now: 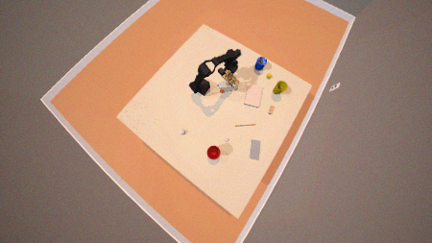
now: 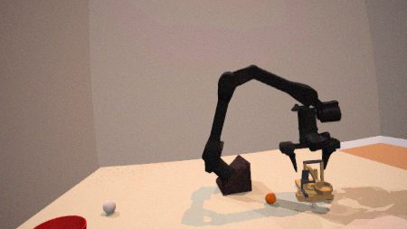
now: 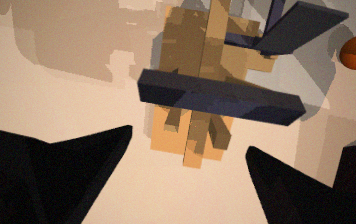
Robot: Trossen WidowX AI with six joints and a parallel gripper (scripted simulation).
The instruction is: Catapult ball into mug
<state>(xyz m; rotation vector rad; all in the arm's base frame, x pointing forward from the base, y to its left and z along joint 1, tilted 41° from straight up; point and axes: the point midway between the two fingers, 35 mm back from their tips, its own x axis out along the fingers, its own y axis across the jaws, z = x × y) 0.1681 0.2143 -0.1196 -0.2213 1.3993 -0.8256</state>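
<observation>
The wooden catapult (image 1: pixel 231 79) (image 2: pixel 315 195) (image 3: pixel 180 45) stands upright on the table, with a dark crossbar (image 2: pixel 312 161) (image 3: pixel 215 100) over its frame. Its round cup (image 2: pixel 323 186) looks empty. My gripper (image 2: pixel 310 169) (image 3: pixel 190 141) is open and empty, pointing down, with its fingertips around crossbar height in the exterior view. In the wrist view the fingertips lie on either side of the catapult's end. The orange ball (image 1: pixel 222 90) (image 2: pixel 270 198) (image 3: pixel 349 53) lies on the table beside the catapult. The blue mug (image 1: pixel 260 63) stands upright near the table's far edge.
A yellow ball (image 1: pixel 269 76) and an olive mug (image 1: pixel 279 87) are near the blue mug. A pink pad (image 1: pixel 253 96), thin stick (image 1: pixel 245 125), grey block (image 1: pixel 255 150), red cup (image 1: pixel 213 153) (image 2: pixel 63 224) and white ball (image 1: pixel 182 132) (image 2: pixel 108 207) lie farther off.
</observation>
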